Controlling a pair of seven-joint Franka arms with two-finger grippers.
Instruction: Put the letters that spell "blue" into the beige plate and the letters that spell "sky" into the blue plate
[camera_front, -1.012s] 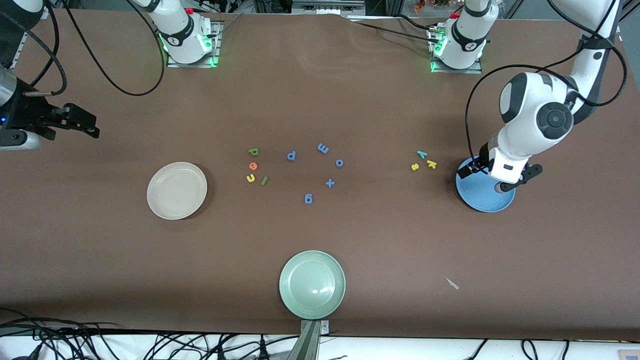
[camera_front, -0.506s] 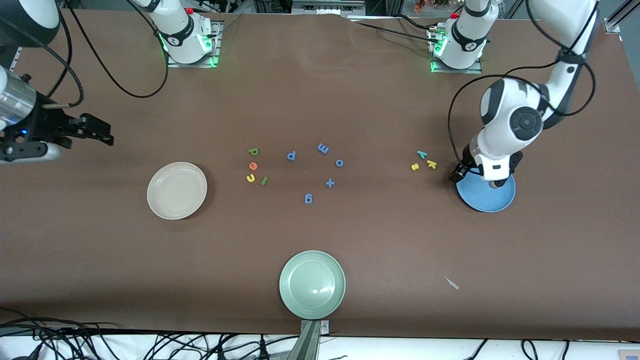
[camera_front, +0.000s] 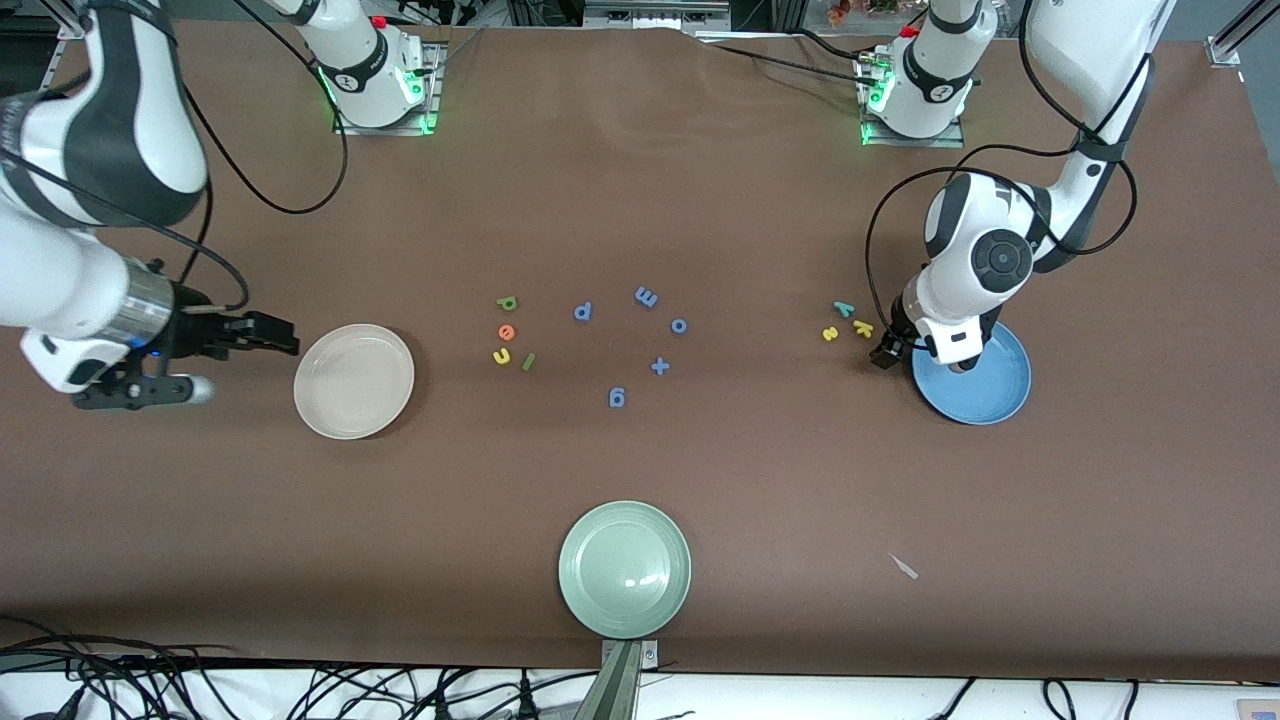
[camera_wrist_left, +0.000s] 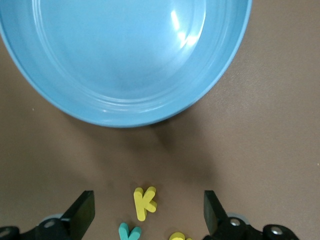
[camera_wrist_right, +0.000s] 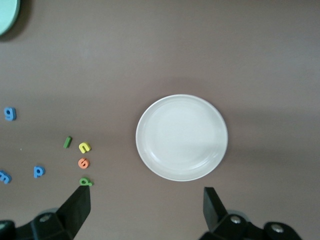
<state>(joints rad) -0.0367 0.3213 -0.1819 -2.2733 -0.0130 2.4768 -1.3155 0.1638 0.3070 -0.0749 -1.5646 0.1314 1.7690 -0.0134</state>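
Note:
The beige plate (camera_front: 354, 381) (camera_wrist_right: 182, 137) lies toward the right arm's end, with nothing in it. Beside it are the green b (camera_front: 507, 302) (camera_wrist_right: 85, 182), orange e (camera_front: 506, 332), yellow u (camera_front: 501, 355) and dark-green l (camera_front: 529, 361). My right gripper (camera_front: 280, 340) (camera_wrist_right: 146, 195) hangs open over the table beside the beige plate's rim, holding nothing. The blue plate (camera_front: 985, 385) (camera_wrist_left: 125, 60) lies bare toward the left arm's end. The yellow k (camera_front: 863, 328) (camera_wrist_left: 144, 202), teal y (camera_front: 843, 309) (camera_wrist_left: 128, 232) and yellow s (camera_front: 829, 334) (camera_wrist_left: 177, 236) lie next to it. My left gripper (camera_front: 885, 355) (camera_wrist_left: 148, 200) is open, low over the k.
Blue letters p (camera_front: 583, 311), m (camera_front: 646, 296), o (camera_front: 679, 325), g (camera_front: 617, 398) and a plus sign (camera_front: 660, 366) lie mid-table. A pale green plate (camera_front: 624, 569) sits near the front edge. A small scrap (camera_front: 904, 567) lies nearer the camera than the blue plate.
The right arm has swung in from the table's end to the beige plate's rim. The left gripper has moved off the blue plate toward the k, y and s. No letter has moved.

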